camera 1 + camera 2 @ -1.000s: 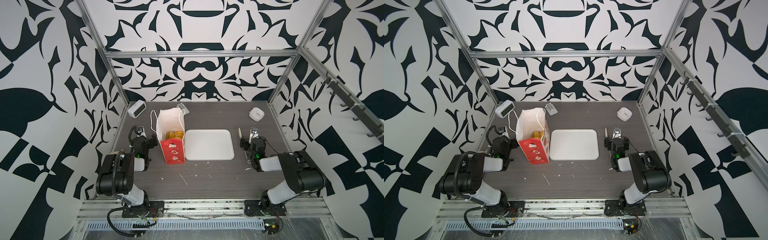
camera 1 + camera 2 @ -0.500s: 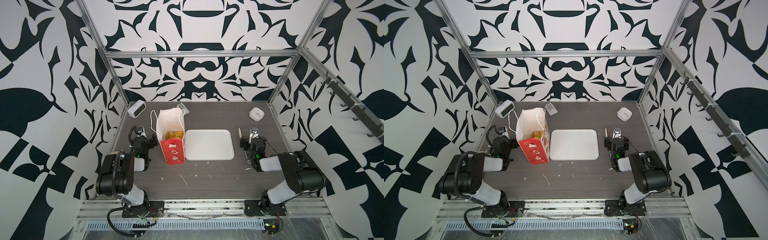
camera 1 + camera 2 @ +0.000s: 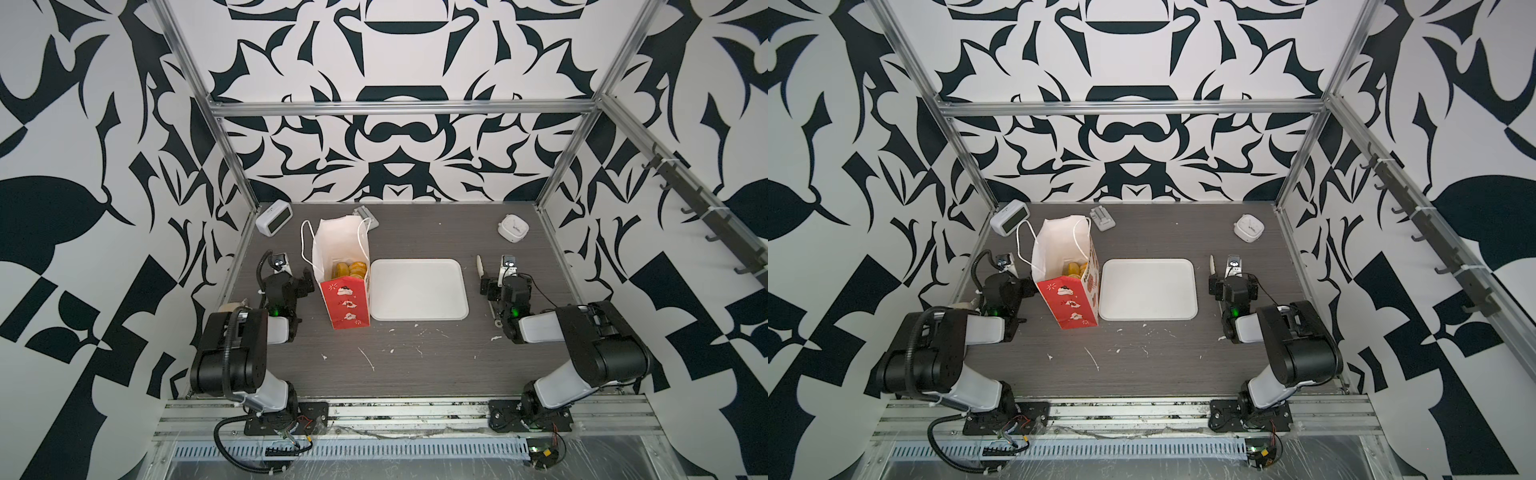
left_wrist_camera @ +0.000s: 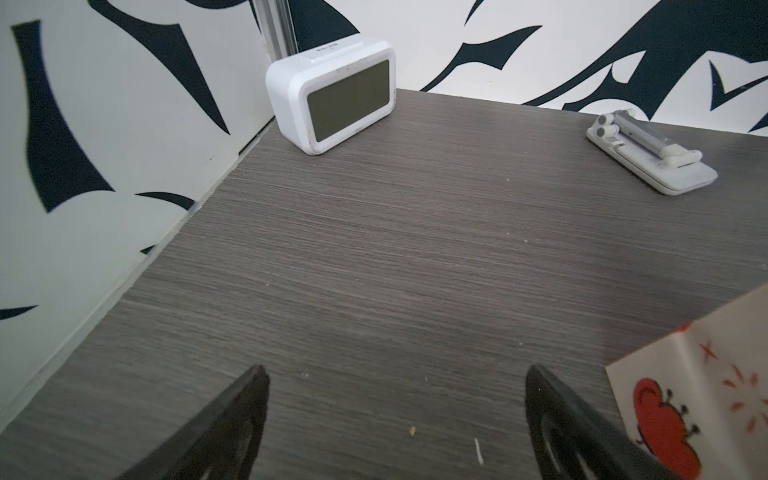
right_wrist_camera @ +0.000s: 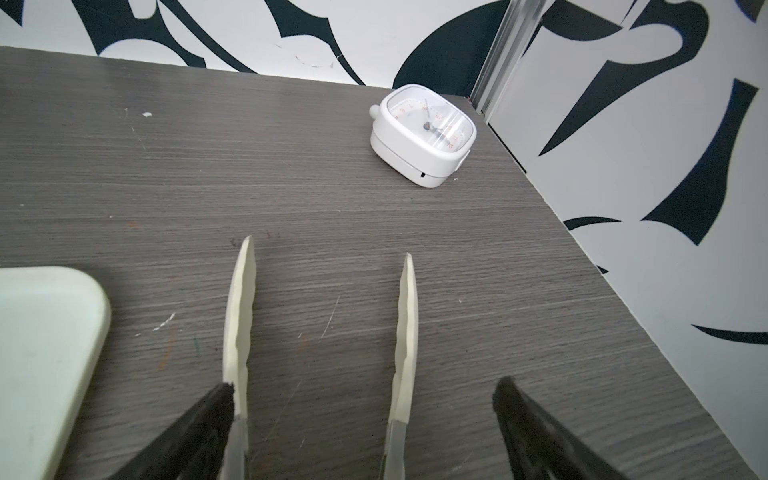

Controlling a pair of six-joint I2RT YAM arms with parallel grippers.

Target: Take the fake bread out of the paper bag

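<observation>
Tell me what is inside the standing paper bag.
Golden-yellow fake bread lies inside the paper bag; a few pieces show. Its walls hide any others, so no exact count.

The tray (image 3: 417,289) is plain white, set on a dark grey wood-grain table (image 3: 415,361). Just left of the tray, the paper bag (image 3: 344,305) is white with a red narrow side (small white-and-red pictures run down it). The fake bread (image 3: 349,269) inside it is glossy golden-yellow. Behind the tray, the walls (image 3: 395,50) carry a bold black-on-white leaf-like pattern.
</observation>
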